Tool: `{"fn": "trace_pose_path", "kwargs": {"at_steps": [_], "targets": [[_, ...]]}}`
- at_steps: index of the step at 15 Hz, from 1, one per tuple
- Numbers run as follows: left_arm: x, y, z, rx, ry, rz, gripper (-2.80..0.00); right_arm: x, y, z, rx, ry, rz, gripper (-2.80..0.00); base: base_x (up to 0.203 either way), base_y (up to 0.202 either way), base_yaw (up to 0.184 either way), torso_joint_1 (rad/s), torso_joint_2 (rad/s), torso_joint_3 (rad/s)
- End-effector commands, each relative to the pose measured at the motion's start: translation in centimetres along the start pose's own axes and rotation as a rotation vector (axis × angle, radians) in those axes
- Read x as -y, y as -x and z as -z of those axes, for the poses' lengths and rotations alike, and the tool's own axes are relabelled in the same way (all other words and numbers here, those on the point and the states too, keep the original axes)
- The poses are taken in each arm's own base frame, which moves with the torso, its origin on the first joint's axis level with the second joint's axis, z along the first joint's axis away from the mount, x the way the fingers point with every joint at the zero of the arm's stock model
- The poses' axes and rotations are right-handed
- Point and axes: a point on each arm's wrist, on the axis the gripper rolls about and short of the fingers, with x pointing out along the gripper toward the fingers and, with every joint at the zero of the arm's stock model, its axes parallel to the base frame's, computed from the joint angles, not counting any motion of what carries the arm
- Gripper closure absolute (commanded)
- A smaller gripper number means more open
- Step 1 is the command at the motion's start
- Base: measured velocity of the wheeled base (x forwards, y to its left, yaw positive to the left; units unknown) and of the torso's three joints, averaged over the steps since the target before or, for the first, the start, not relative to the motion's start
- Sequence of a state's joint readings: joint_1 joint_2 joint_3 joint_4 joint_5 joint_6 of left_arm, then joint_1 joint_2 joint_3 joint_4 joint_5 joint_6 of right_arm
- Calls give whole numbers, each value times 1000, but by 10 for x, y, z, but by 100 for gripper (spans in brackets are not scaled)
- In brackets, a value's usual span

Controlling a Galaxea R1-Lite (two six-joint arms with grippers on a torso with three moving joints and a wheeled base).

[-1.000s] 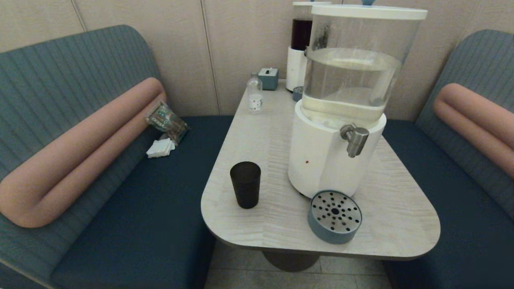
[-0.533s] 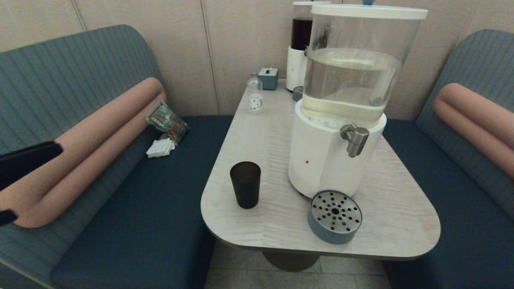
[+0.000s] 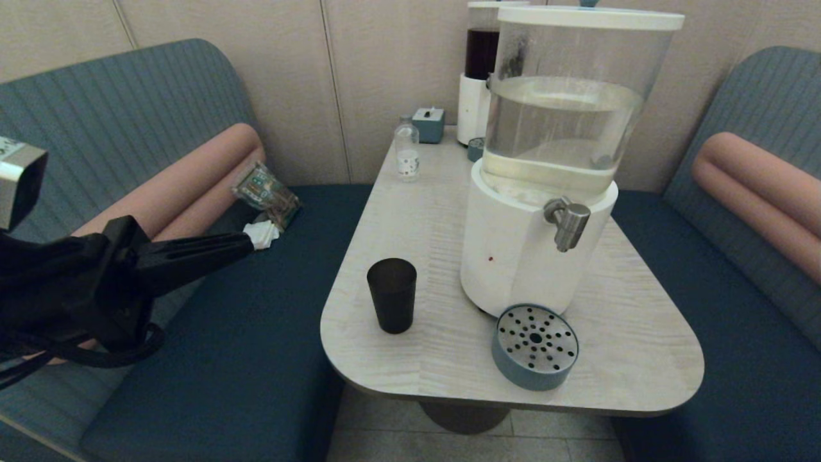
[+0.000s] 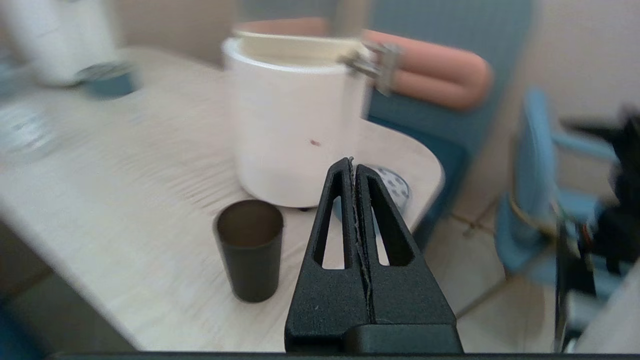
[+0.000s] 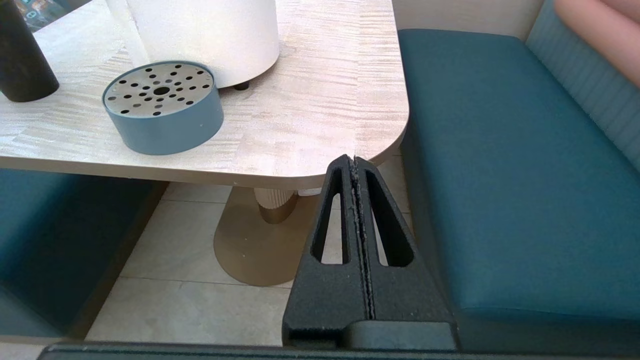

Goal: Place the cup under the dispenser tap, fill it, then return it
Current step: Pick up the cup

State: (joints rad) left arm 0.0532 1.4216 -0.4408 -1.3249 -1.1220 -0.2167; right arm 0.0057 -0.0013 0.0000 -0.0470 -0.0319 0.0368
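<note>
Head view, left gripper [image 3: 247, 239]: out over the bench seat, pointing toward the table, well apart from the cup; jaws pressed together, holding nothing.
Cup [image 3: 392, 294]: upright and empty on the table [image 3: 423, 218], left of the dispenser's white base [image 3: 513, 256]; near it, not touching.
Dispenser tap [image 3: 567, 221]: juts from the base above the drip tray [image 3: 535, 346]; nothing under it.
Right gripper [image 5: 355, 165]: seen in the right wrist view and, blurred, at the right edge of the left wrist view; low beside the table's near right corner, above the floor; jaws closed, empty; seems parked.
Progress: none of it done as far as seen. Left: grasp, place under tap, fill, return.
Next call: jaws must open before reaching the cup.
</note>
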Motion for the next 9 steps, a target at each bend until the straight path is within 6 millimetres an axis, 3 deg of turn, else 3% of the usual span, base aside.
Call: {"fn": "trace_pose_path", "kwargs": {"at_steps": [1,5,9], "targets": [[-24,-7,41,-35,9,39,-280,0,-1,4,-10,0,0,0,0,0,0,0,0,0],[-46,-13,78,-79,-55,93,-280,0,-1,4,-11,0,0,0,0,0,0,0,0,0],[-83,-27,120,-108,-72,100,-280,0,-1,4,-11,0,0,0,0,0,0,0,0,0]]}}
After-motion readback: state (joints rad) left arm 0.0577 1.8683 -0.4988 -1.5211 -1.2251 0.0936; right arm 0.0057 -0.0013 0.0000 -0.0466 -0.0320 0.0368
